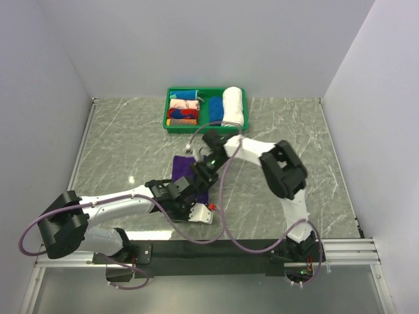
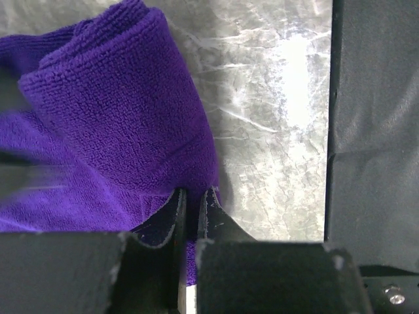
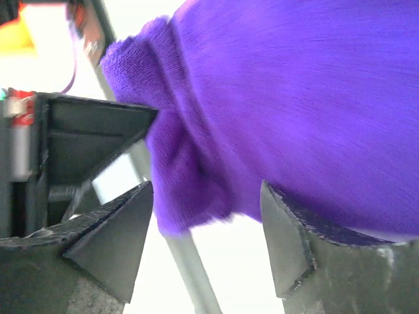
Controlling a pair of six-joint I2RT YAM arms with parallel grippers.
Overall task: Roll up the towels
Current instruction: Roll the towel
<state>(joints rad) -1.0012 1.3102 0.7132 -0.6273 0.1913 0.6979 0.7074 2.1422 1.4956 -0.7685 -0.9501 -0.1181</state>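
The grey marbled table (image 1: 316,176) sat inside plain white walls (image 1: 216,46). A green tray (image 1: 167,118) stood at its far edge, holding a white roll (image 1: 232,106), a blue roll (image 1: 215,110) and some brighter ones.

Your purple towel (image 1: 182,165) lay on the bare table at mid-table, nearer you than the tray, and both arms were reaching in over it. The cloth was partly gathered. The left wrist view showed a thick folded lip of it (image 2: 111,118) lying on the marble.

Your left gripper (image 2: 193,196) had its fingers all but together, and they looked pinched on a thin edge of the towel at their tips. Your right gripper (image 3: 206,196) stood wide open. A bunched fold of the cloth (image 3: 294,98) hung between and above its jaws, and it gripped nothing.

As I judged it, the step in hand was folding the towel and straightening it flat. To do that well, you would keep the left pinch firm as an anchor and close the right jaws on the whole thickness of the fold, not just its outer layer. Both hands should then move together at an even pace. If one side led, the fold would probably skew or slacken.
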